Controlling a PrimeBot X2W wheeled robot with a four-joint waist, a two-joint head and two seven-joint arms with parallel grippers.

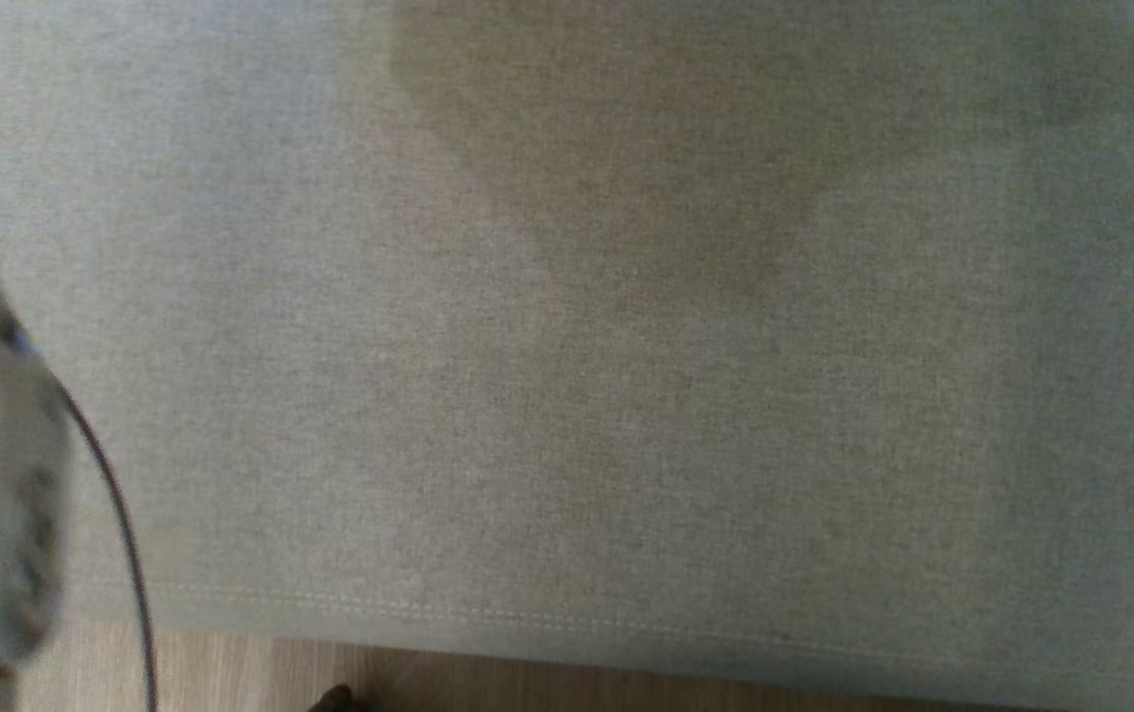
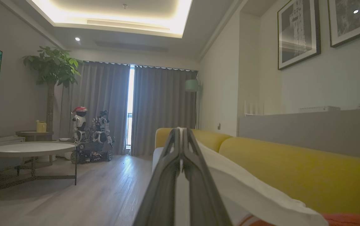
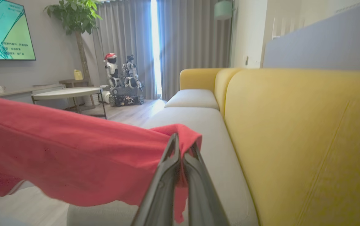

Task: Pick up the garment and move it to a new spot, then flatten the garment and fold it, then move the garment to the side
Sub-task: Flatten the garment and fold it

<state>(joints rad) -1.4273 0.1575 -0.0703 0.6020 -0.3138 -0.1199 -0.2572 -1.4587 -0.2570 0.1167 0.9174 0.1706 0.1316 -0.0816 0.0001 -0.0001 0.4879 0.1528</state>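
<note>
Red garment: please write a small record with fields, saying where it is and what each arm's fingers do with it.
thing: red fabric garment with a white panel
state: lifted, hanging spread above the grey sofa seat cushion
right fingers: shut on a red edge
left fingers: shut on the white panel
behind: yellow sofa backrest
</note>
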